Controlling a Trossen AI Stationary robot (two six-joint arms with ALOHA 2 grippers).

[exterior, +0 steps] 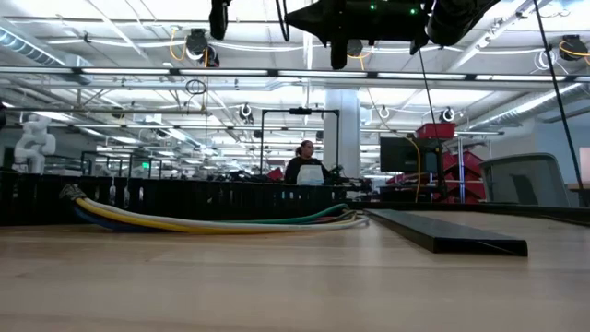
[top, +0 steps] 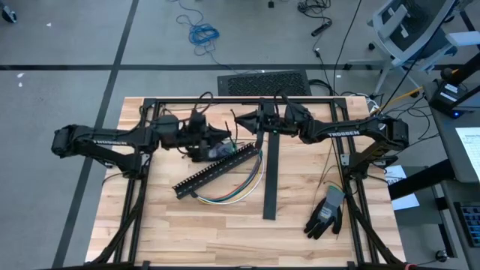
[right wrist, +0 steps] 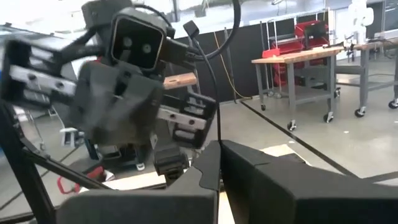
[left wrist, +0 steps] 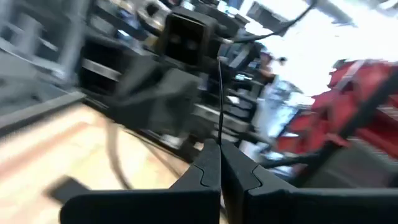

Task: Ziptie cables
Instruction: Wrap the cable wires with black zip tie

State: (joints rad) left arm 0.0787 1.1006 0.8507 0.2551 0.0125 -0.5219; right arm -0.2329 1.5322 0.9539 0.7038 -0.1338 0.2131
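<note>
Lying on the pale wooden bench (top: 225,225) in the high view, the loose bundle of white, yellow and green cables (top: 238,189) is curving beside the black slotted duct (top: 216,172), while the left gripper (top: 229,135) and right gripper (top: 238,118) are hovering above the far side. In the low view the cables are running along the duct (exterior: 175,197), near a flat black strip (exterior: 447,231). In the wrist views the left fingers (left wrist: 205,168) are pinching a thin black strand, perhaps a ziptie (left wrist: 219,99), and the right fingers (right wrist: 208,168) are pressed on a similar strand (right wrist: 214,93).

Black slotted duct (top: 216,173) laid diagonally on wooden table (top: 195,225). Flat black strip (top: 271,176) laid lengthwise at table centre. Grey-black glove (top: 325,214) seen near right edge. Blue coiled cable (top: 202,33) seen on floor beyond table. Person (exterior: 305,164) seated in room behind.
</note>
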